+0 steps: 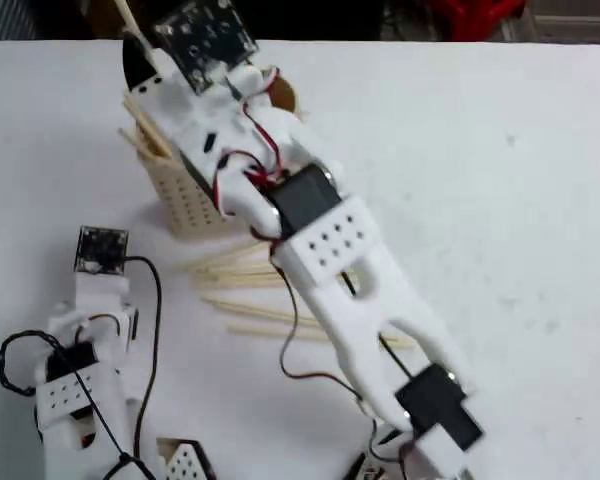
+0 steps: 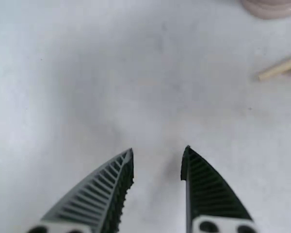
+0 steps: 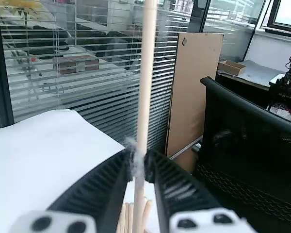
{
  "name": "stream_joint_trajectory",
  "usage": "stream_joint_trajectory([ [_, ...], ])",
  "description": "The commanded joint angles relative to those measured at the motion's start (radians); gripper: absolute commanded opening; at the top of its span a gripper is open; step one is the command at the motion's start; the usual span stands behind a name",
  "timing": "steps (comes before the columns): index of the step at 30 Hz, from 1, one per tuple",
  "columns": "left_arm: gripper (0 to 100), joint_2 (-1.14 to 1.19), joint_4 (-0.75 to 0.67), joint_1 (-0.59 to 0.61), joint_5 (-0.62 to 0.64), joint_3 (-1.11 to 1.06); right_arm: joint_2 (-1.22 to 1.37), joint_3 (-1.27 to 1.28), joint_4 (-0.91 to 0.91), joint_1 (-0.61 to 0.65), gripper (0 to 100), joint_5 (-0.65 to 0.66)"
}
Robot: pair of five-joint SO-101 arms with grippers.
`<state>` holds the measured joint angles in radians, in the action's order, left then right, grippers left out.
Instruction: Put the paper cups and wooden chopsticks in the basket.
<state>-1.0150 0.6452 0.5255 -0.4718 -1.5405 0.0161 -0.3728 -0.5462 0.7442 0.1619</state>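
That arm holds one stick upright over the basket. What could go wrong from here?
The right pincer grips the chopstick only with its tips, with most of the stick above; it might pivot or slip and land outside the basket. The arm is close over the basket, so a bump could tip it.

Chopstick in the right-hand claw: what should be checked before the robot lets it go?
1. Grip: the right gripper is shut on the chopstick: ok.
2. Stick's lower end inside the basket: cannot tell, the arm hides it.
3. Basket standing upright: ok.
4. Left gripper open over bare table, away from the basket: ok.
5. All chopsticks collected: not ok, loose chopsticks lie on the table beside the basket.
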Motion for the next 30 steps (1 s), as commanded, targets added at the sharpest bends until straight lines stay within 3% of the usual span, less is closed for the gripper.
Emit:
stream_joint_trajectory([
  [1, 17, -0.019, -0.017, 0.007, 0.009, 0.006, 0.041, -0.109, 0.028, 0.008, 1.9, -0.009],
  [4, 17, -0.019, -0.017, 0.007, 0.009, 0.006, 0.07, -0.126, 0.027, 0.008, 3.4, -0.071],
  [9, 17, -0.019, -0.017, 0.007, 0.009, 0.006, 0.071, -0.133, -0.038, 0.004, 18.5, -0.255],
  [13, 17, -0.019, -0.017, 0.007, 0.009, 0.006, 0.071, -0.133, -0.122, 0.007, 17.0, -0.164],
  [20, 17, -0.019, -0.017, 0.007, 0.009, 0.006, -0.004, -0.135, -0.332, 0.008, 1.2, -0.054],
  [30, 17, -0.019, -0.017, 0.007, 0.009, 0.006, -0.232, -0.129, -0.92, 0.004, 4.5, -0.008],
])
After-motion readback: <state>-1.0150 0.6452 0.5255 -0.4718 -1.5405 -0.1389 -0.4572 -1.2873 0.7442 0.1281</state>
